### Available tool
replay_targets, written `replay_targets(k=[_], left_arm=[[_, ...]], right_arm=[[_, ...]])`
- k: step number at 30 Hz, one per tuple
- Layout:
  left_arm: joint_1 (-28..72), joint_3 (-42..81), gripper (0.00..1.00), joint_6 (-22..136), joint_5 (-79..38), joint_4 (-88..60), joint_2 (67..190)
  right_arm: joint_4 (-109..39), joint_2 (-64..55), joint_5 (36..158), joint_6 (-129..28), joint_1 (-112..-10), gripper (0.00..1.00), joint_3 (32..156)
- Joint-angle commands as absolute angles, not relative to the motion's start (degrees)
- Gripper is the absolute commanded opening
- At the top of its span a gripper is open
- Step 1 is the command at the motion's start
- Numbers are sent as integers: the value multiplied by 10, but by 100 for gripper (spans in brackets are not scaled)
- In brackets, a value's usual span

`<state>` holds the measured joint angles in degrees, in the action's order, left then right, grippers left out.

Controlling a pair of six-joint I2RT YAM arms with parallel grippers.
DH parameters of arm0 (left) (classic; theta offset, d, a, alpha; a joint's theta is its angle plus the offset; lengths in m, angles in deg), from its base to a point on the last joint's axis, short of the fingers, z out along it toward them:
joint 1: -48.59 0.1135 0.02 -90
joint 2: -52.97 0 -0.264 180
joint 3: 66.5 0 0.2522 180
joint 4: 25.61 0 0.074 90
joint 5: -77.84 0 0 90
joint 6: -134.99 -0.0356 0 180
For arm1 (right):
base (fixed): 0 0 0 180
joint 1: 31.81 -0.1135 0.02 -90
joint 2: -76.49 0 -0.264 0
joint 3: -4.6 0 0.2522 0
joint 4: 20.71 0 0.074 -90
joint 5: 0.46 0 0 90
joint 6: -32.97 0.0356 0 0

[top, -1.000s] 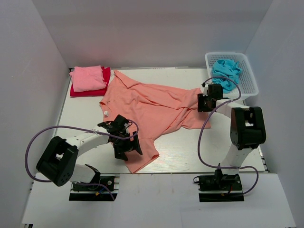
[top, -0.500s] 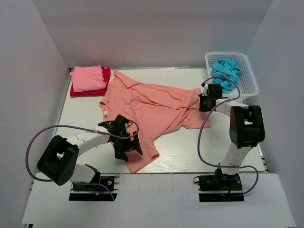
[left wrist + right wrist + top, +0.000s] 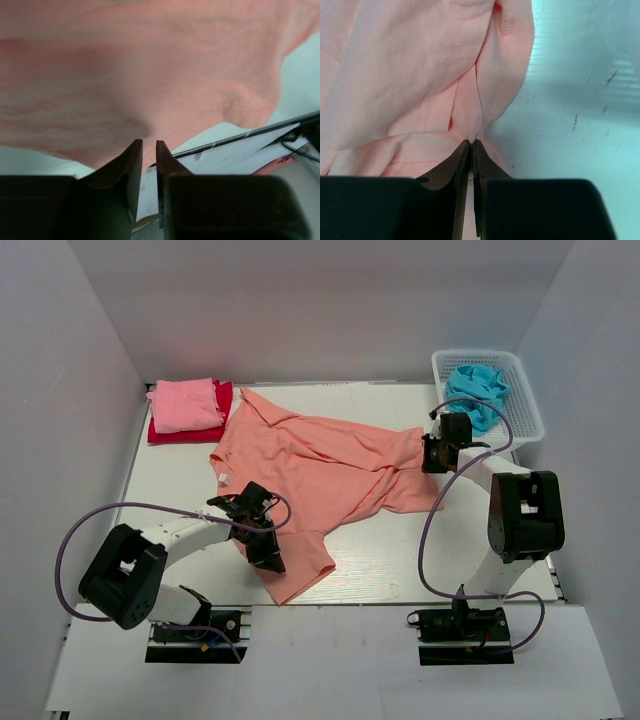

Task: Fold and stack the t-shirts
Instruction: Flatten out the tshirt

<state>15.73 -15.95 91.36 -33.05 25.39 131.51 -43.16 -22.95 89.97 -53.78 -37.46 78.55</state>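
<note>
Since a second ago the left gripper [image 3: 268, 558] has brought its widely spread fingers together and the right gripper [image 3: 432, 454] has shifted slightly toward the back right, drawing the cloth with it, while the rest lies as it did. At the far left back corner of the table [image 3: 400, 550] a folded light pink t-shirt [image 3: 185, 405] rests on a folded red t-shirt [image 3: 166, 432], whose edge shows along the front and right side. Just beside that stack begins the salmon-orange t-shirt [image 3: 320, 465], spread rumpled across the middle of the table from the back left to the right, with one lobe reaching the near edge. The left gripper sits on that near lobe; its wrist view shows the jaws drawn to a narrow slit [image 3: 148, 142] with their tips at the shirt's [image 3: 150, 75] hem – pinching the cloth, as far as can be told. At the shirt's right end the right gripper's jaws are almost together [image 3: 471, 142], nipping a gathered fold of the orange cloth [image 3: 410, 75] – seams run up from the pinch. Behind it at the far right a turquoise-blue t-shirt [image 3: 478, 385] lies crumpled in a white lattice basket [image 3: 530, 412]
</note>
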Motion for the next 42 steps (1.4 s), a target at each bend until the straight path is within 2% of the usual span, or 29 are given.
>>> replay_targets(k=[1, 4, 5, 8, 9, 15, 24, 34, 38, 40, 42], left_arm=[[154, -154, 20, 918, -326, 252, 1302], [154, -154, 2, 918, -326, 257, 1302], [154, -154, 0, 918, -326, 257, 1302], [154, -154, 0, 918, -321, 263, 1302], [154, -154, 0, 918, -321, 263, 1297], [154, -154, 0, 924, -321, 263, 1297], [154, -159, 0, 924, -315, 268, 1292], [154, -164, 0, 929, -315, 268, 1292], [154, -164, 0, 929, -315, 268, 1292], [154, -164, 0, 929, -315, 268, 1292], [154, -164, 0, 929, -315, 268, 1292]], right_arm=[[-449, -219, 927, -531, -376, 12, 800], [-456, -227, 930, -529, -381, 21, 797], [-459, -227, 931, -529, -382, 22, 797], [-469, -229, 936, -528, -384, 31, 799], [-477, -227, 938, -527, -384, 37, 800], [-476, -209, 941, -517, -387, 43, 787], [-465, -193, 1004, -497, -386, 43, 788], [-470, -195, 1041, -481, -385, 38, 803], [-477, -206, 973, -481, -384, 36, 802], [-487, -208, 879, -478, -383, 36, 805], [-485, -201, 855, -482, -384, 36, 804]])
